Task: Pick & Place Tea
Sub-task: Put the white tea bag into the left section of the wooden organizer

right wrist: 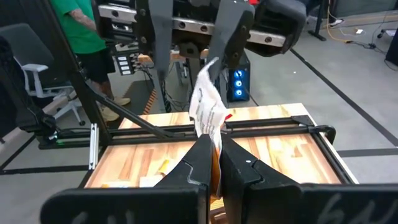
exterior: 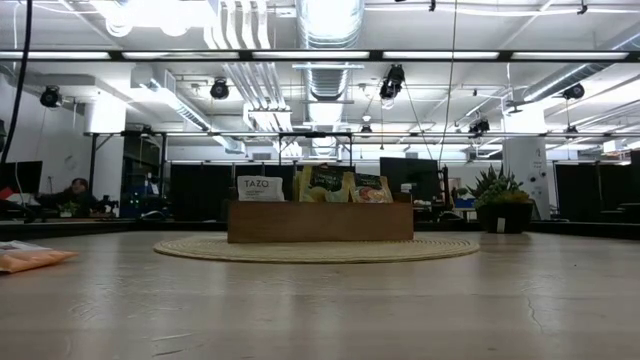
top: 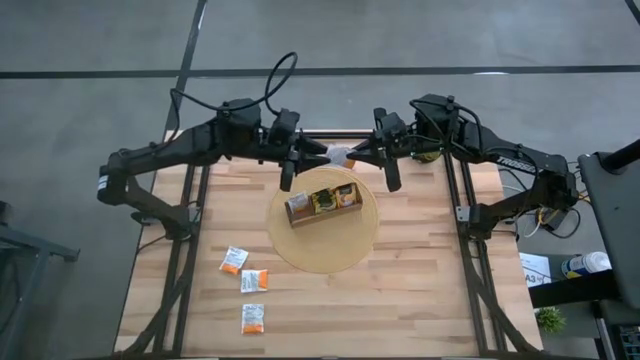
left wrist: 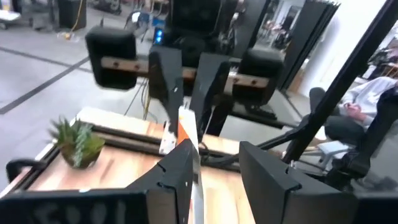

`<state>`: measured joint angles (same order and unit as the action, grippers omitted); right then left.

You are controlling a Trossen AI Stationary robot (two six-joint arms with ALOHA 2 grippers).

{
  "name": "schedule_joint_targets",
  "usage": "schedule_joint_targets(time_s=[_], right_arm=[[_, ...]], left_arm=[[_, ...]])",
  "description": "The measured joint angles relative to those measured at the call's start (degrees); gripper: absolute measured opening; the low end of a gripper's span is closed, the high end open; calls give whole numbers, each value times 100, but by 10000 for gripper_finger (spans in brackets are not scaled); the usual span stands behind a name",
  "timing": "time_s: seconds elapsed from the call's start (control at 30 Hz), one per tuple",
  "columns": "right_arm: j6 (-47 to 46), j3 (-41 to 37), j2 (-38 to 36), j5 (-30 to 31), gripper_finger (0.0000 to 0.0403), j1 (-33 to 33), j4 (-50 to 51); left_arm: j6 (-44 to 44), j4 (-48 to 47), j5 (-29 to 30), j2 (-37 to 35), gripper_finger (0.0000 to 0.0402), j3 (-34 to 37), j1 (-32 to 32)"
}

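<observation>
Counts: 2 arms, so 2 claws, left claw (top: 312,152) and right claw (top: 352,155), both up over the far edge of the surface (top: 420,290). 1 white-orange sachet (top: 339,155) in the air between them. 3 loose white-orange sachets on the surface at near left: (top: 233,260), (top: 254,281), (top: 253,318). 1 round woven mat (top: 340,250). 1 wooden tray (exterior: 320,222) on it, 3 compartments; low view shows 3 packets standing in it: one grey (exterior: 260,188), one yellow-green (exterior: 325,185), one orange-red (exterior: 372,189). 1 potted plant (left wrist: 78,142) at a surface corner.
</observation>
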<state>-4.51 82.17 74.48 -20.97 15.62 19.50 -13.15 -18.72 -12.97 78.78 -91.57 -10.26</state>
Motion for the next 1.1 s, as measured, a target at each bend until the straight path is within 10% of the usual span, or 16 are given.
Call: schedule_joint_targets(time_s=[0.57, 0.8, 1.1], right_arm=[[0, 0, -7, -7, 12, 0, -111], [-120, 0, -9, -31, 12, 0, -105], [-248, 0, -9, -53, 17, 0, -104]], left_arm=[[-50, -194, 105, 181, 121, 0, 0], [140, -194, 151, 197, 13, 0, 0], [151, -285, 151, 185, 1, 0, -1]])
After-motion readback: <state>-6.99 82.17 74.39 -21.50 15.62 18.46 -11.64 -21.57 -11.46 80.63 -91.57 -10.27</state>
